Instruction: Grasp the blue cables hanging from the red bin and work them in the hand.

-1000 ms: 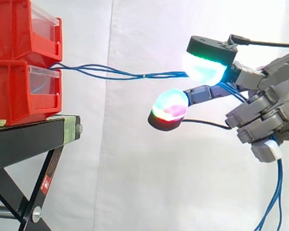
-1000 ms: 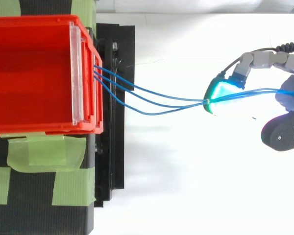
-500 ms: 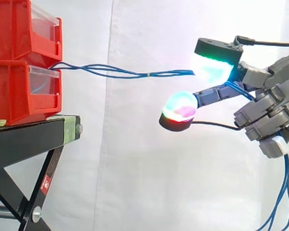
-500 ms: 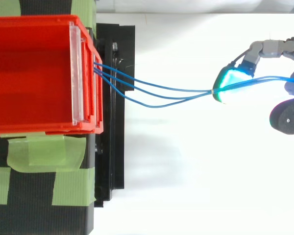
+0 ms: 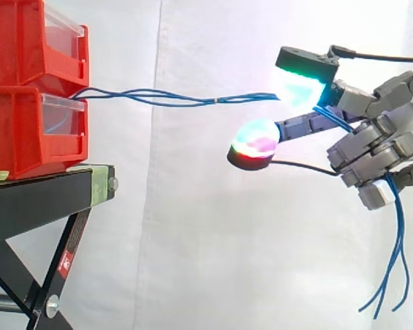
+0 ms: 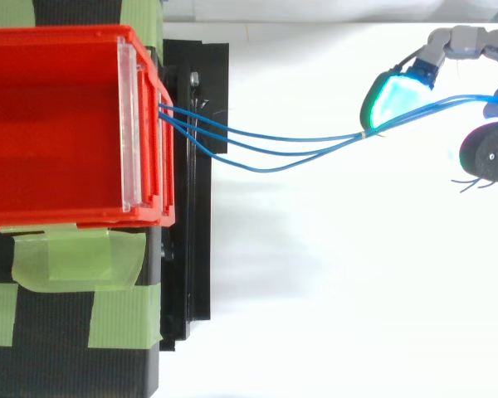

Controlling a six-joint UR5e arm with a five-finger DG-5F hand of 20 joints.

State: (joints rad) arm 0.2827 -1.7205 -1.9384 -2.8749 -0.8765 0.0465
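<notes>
Hand [image 5: 378,155]: at the right of your side view, fingers curled and clamped on blue cables [image 5: 172,101]. One glowing cyan-green pad [image 5: 299,86] lies against the strands. A second, multicoloured pad [image 5: 256,139] sits just below them, apart. Cables: you see them run nearly level from the hand to the front of the stacked red bins [image 5: 27,130], with loose ends dangling under the palm. Bins rest on black stand [image 5: 41,199] with green tape [image 6: 75,257]. White curtain [image 5: 213,240] behind.
</notes>
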